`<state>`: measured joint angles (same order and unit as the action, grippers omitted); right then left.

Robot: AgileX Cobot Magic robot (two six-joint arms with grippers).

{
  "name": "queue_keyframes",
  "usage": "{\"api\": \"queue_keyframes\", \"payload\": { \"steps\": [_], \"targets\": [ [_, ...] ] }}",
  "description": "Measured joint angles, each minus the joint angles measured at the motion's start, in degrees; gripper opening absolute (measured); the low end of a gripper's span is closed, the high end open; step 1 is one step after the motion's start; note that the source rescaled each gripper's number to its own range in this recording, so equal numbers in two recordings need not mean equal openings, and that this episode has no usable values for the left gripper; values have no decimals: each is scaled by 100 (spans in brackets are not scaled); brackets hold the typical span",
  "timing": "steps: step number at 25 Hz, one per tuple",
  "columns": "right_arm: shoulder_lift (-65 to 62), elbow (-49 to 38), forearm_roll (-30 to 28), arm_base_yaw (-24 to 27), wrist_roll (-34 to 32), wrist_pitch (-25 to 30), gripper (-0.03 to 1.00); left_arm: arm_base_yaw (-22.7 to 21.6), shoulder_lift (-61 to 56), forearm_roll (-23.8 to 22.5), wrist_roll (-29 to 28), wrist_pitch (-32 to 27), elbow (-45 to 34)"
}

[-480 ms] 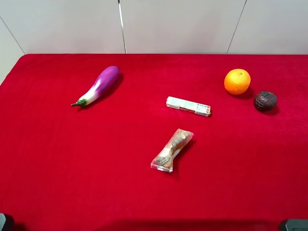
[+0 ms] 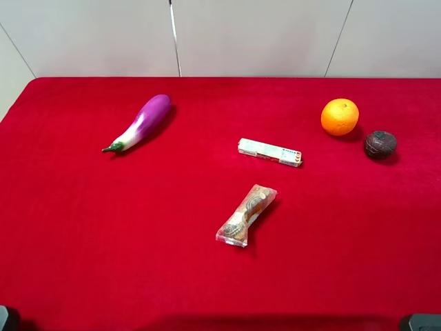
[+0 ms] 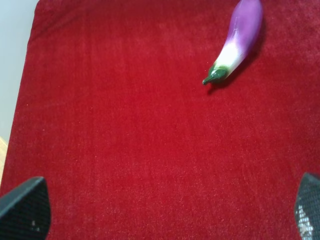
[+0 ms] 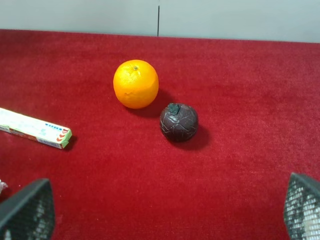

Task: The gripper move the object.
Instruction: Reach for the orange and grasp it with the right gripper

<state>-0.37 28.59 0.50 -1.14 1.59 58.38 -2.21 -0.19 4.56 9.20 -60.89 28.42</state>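
Ahead of the right pincer (image 4: 162, 212), wide open and empty, sits the orange (image 4: 135, 83), not yet approached; next it likely must reach past the nearer ball (image 4: 179, 122).

Exterior high: set above the near edge, looking down and away over the whole red table (image 2: 83, 262) to the far wall, from a distance. Left wrist: low over the near-left part, facing far, with the left gripper (image 3: 165, 215) fingertips spread wide in the foreground; shares the eggplant (image 2: 141, 121) with the high view. Right wrist: low at near-right, facing far, right gripper (image 4: 165, 212) likewise spread; shares the orange (image 2: 340, 116), dark ball (image 2: 380, 144) and white box (image 2: 269, 152).
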Motion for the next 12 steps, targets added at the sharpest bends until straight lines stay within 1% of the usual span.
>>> {"api": "queue_keyframes", "payload": {
  "steps": [5,12],
  "targets": [
    [102,22,45,0,0,0,100,0,0,0,0,0,0],
    [1463,637,90,0,63,-168,100,0,0,0,0,0,0]
  ]
}}
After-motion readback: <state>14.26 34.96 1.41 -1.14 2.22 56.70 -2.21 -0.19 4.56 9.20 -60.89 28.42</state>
